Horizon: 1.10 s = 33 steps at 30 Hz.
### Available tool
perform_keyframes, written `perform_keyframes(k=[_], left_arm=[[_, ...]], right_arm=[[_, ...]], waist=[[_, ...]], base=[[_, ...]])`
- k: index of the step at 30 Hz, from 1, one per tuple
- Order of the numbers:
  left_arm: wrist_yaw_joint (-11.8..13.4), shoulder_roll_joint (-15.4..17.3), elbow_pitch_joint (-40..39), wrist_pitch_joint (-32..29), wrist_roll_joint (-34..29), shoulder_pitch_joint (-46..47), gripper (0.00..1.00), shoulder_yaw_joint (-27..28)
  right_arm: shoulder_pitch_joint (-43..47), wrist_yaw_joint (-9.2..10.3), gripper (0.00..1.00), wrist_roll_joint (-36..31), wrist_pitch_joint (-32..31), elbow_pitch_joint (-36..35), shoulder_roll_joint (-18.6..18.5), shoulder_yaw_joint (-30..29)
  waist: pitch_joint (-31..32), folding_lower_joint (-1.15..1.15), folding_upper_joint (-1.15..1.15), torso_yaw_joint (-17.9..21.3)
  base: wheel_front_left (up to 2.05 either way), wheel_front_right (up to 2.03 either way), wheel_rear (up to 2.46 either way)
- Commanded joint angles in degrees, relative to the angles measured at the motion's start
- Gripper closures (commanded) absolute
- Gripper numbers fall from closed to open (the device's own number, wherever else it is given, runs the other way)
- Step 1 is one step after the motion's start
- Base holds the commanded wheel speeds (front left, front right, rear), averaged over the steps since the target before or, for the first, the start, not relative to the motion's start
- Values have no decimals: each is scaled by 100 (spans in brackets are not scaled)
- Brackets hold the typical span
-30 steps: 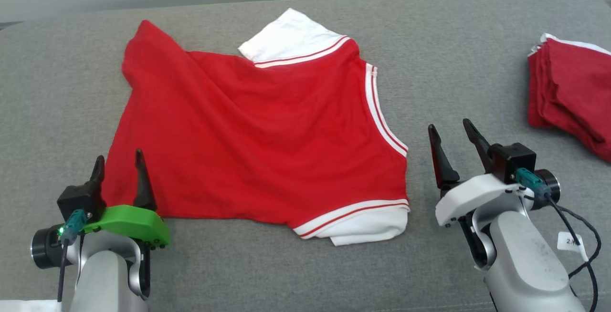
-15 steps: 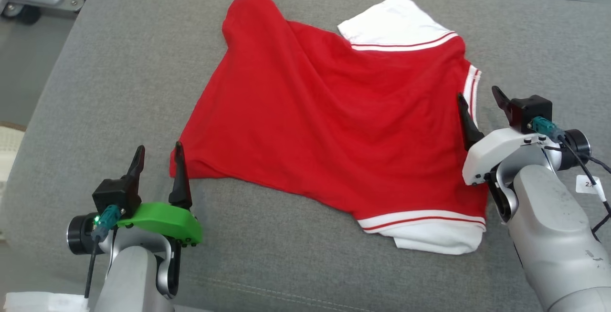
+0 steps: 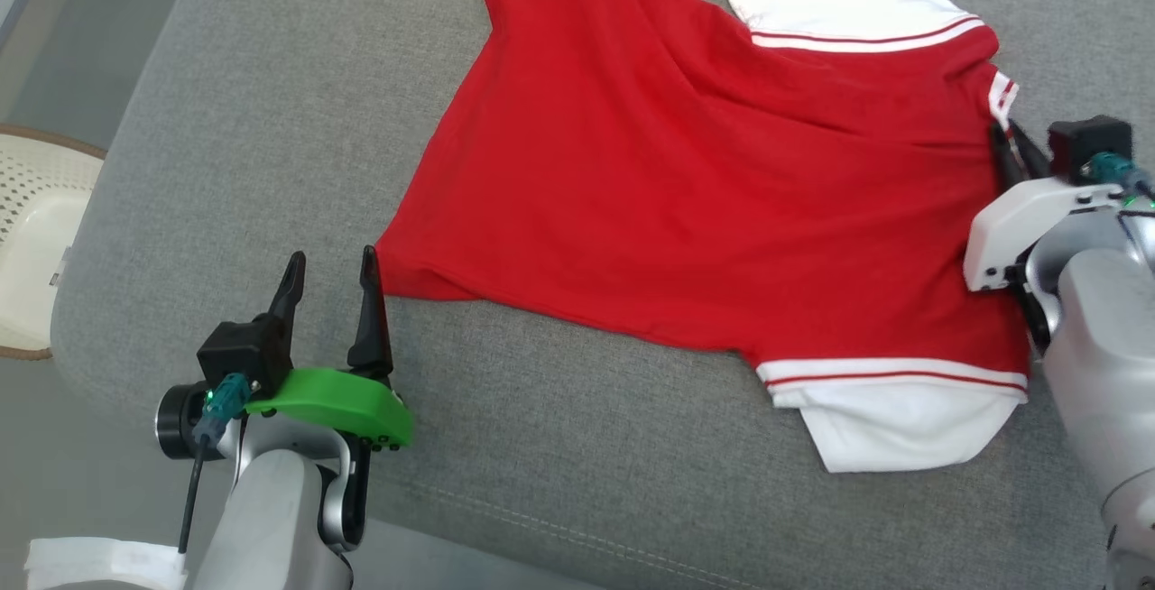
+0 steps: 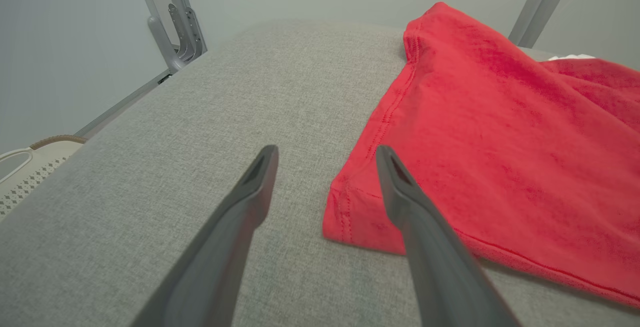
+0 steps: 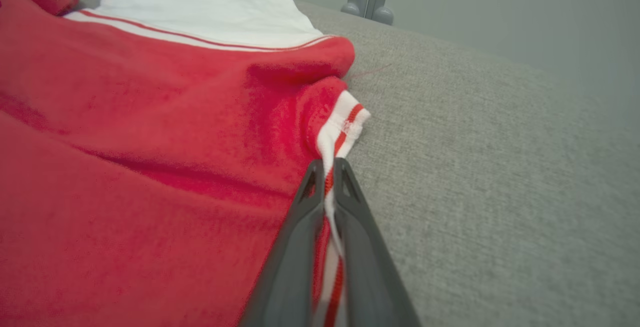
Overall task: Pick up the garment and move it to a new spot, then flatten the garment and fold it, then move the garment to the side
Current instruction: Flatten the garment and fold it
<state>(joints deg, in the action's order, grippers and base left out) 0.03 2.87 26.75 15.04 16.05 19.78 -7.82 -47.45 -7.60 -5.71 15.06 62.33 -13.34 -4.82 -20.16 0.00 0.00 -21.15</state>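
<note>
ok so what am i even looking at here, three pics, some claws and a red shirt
It is a two-armed robot, seen by three of its own cameras. The wide picture comes from its head, looking down; the other two come from its wrists, each looking along that arm's two dark fingers. A red garment with white sleeves lies on a grey padded surface. The left pincer is open, next to the garment's corner, holding nothing. The right pincer is shut on the garment's red-and-white striped edge. A pale basket stands off to the left.
</note>
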Motion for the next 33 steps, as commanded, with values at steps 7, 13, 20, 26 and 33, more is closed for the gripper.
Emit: perform_keyframes(k=[7, 13, 20, 26, 33], left_arm=[[80, 10, -81, 17, 190, 158, 0, -306], [149, 8, -9, 17, 258, 133, 0, -429], [144, 14, 105, 17, 163, -16, 0, -313], [59, 17, 295, 17, -50, -316, 0, -3], [-35, 16, 510, 17, -249, -723, 0, 298]], right_arm=[[-589, 18, 100, -883, 9, -231, -645, -879], [-722, 18, 0, -1612, 12, -354, -567, -1825], [-386, 17, 0, -1690, 13, -868, 6, -2229], [546, 17, 0, -1001, 13, -1548, 531, -1785], [1846, 17, 0, 40, 14, -2239, 828, -931]], waist=[[-405, 0, 0, -382], [-319, 0, 0, -353], [119, 0, 0, 67], [783, 0, 0, 629], [1367, 0, 0, 1125]], base=[[0, 0, 0], [0, 0, 0], [0, 0, 0], [0, 0, 0], [0, 0, 0]])
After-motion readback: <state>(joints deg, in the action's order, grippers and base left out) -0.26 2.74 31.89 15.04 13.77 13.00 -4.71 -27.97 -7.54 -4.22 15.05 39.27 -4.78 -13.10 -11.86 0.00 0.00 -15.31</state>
